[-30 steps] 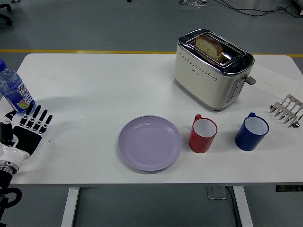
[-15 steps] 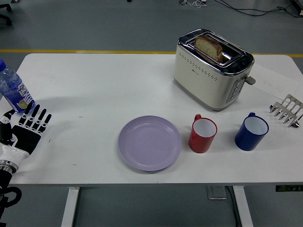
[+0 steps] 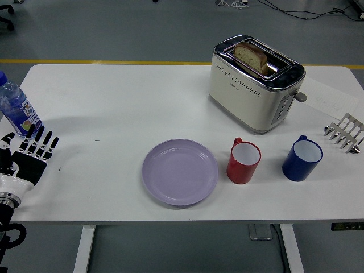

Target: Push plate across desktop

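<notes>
Fingers [image 3: 41, 142] spread, empty; left hand [image 3: 29, 158] on white table [image 3: 114, 108], seemingly flat; grey floor [image 3: 102, 28] beyond.

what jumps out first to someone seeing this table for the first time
The shiny cream toaster at the far right, a slice of bread sticking up from its slot, catches the eye first. Next comes the lilac plate near the front edge, with a red mug and a blue mug to its right. The left hand lies open at the far left beside a water bottle.
</notes>
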Robot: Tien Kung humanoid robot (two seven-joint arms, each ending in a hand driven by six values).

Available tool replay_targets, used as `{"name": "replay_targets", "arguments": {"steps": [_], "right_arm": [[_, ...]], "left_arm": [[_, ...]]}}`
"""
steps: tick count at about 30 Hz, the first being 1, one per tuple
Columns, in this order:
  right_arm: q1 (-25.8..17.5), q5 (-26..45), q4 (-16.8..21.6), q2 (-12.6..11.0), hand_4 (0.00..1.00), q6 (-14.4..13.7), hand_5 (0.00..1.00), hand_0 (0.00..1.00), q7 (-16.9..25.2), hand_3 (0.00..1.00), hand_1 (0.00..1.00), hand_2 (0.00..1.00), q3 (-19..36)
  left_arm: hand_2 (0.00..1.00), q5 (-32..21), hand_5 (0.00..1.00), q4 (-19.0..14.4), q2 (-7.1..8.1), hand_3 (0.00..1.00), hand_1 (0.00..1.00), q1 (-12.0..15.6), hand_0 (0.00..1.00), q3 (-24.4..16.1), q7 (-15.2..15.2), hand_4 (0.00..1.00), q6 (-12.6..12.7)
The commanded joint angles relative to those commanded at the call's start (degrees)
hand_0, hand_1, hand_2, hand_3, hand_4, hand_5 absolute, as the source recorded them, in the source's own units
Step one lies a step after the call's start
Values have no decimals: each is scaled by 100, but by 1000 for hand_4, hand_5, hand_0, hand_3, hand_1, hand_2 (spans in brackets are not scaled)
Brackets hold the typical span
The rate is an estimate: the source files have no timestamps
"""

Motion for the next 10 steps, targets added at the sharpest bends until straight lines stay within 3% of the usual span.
{"name": "replay_targets", "arguments": {"steps": [10], "right_arm": [[-1, 2, 0, -3, 267, 0, 374, 521, 1, 555, 482, 587, -9]], "left_arm": [[763, -42, 998, -23, -5, 740, 743, 0, 679, 9, -72, 561, 160]]}}
